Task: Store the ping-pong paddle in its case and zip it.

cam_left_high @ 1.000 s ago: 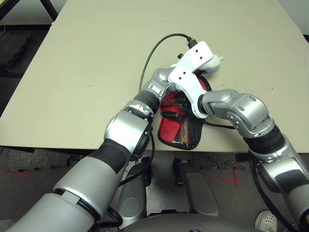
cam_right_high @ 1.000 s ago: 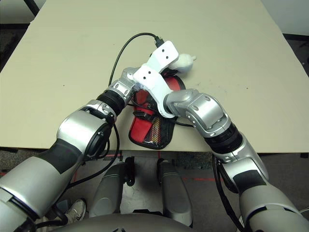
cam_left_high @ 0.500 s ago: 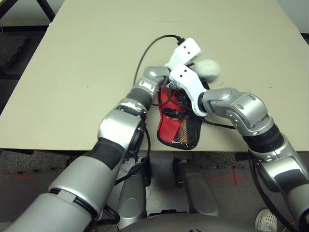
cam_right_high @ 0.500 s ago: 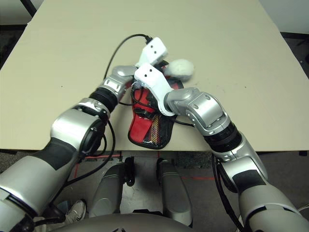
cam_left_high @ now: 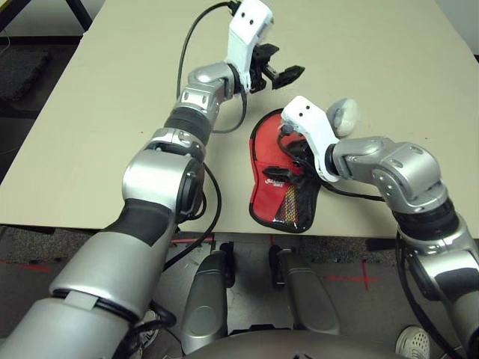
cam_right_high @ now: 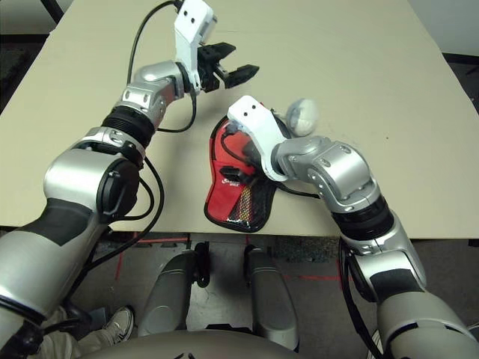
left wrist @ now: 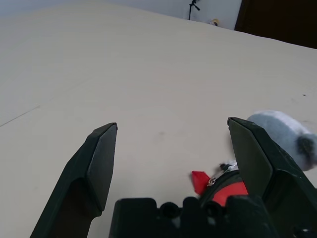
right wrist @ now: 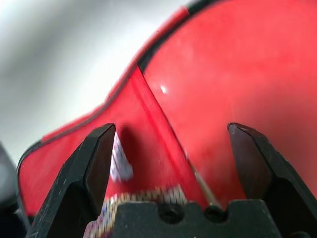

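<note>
The left gripper [cam_left_high: 282, 66] is up in the air over the table, past the far end of the case, and its two black fingers are spread wide with nothing between them. The right gripper [right wrist: 171, 163] hangs low over the case, just above the red cloth, and its fingers are spread wide too and hold nothing.

The case [cam_left_high: 284, 176] lies flat near the front edge of the table, round end away from the robot and mesh pocket end close to the edge. It looks shut and flat, with red cloth over much of the top. The ping-pong paddle cannot be seen lying anywhere on the table, so it is probably inside the case. In the left wrist view a small silver zipper pull [left wrist: 218, 177] sits at the round end. The zipper rim is partly hidden by the right arm, so I cannot tell if it is zipped all the way. My guess is the job is nearly done or done, with maybe a last bit of zipping to check.

A small grey-white soft lump [cam_left_high: 343, 114] sits just beside the round end of the case. The table [cam_left_high: 135, 90] is big and pale tan. The floor around it is dark grey, with red cross marks near the robot
</note>
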